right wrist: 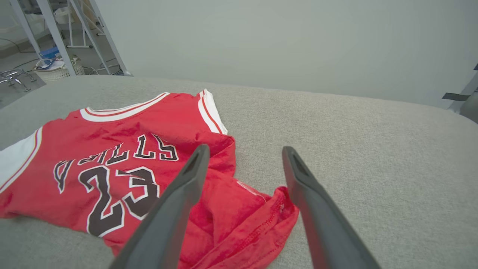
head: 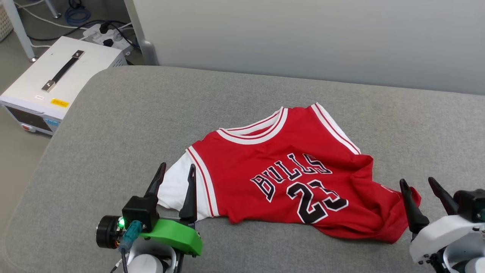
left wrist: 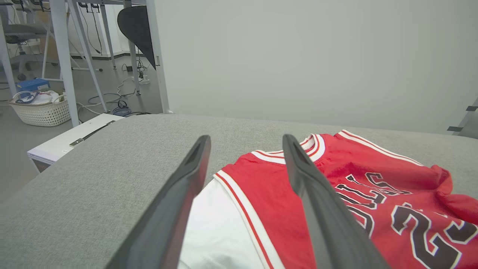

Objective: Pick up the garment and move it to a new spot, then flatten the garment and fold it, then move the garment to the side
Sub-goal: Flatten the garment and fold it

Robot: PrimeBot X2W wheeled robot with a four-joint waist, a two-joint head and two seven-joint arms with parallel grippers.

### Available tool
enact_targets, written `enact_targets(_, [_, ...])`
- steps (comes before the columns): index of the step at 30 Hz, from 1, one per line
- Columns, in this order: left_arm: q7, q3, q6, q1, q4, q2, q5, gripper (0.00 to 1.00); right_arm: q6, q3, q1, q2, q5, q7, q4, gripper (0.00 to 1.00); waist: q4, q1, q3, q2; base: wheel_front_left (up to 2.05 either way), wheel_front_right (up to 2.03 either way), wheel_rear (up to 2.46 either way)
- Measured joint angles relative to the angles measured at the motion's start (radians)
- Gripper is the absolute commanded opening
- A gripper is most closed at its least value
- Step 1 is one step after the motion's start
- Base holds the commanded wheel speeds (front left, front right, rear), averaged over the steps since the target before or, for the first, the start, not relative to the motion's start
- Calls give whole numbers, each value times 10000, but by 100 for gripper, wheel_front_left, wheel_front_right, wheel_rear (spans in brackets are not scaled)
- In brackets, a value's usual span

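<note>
Garment lies front-up, rumpled toward 4 o'clock. Left gripper at its 9 o'clock, right gripper at 3 o'clock; both spread wide, empty.

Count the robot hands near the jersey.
2: the left hand at the white sleeve of the red basketball jersey, the right hand beside its crumpled hem.

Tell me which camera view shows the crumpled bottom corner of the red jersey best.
The right wrist view: the crumpled corner lies close between the right tool's fingers, hem stitching visible. The head view shows it smaller, partly behind that tool. The left wrist view shows a red fold of it at its right edge.
</note>
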Motion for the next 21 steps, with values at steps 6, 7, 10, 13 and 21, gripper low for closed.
enact_targets(6, [0, -119, -13, -55, 4, -58, 267, 100, 0, 686, -1158, -849, 717, 1818, -100, 100, 318, 0, 341, 0, 0, 0, 0])
enact_targets(7, [0, -128, -15, -92, -4, -81, 268, 100, 0, 855, -1442, -1053, 821, 2270, -94, 100, 377, 0, 432, 0, 0, 0, 0])
enact_targets(10, [0, -201, -27, -246, -23, -140, 276, 100, 2, 1292, -2343, -1708, 1191, 3517, 107, 100, 569, 0, 729, 0, 0, 0, 0])
enact_targets(13, [0, -295, -29, -393, -17, -207, 272, 100, 0, 1567, -3251, -2098, 1662, 4729, 575, 100, 802, 0, 1050, 0, 0, 0, 0])
enact_targets(21, [0, -460, -13, -730, 19, -286, 190, 100, 0, 2236, -5015, -2767, 2226, 6295, 2255, 100, 1612, 0, 1827, 0, 0, 0, 0])
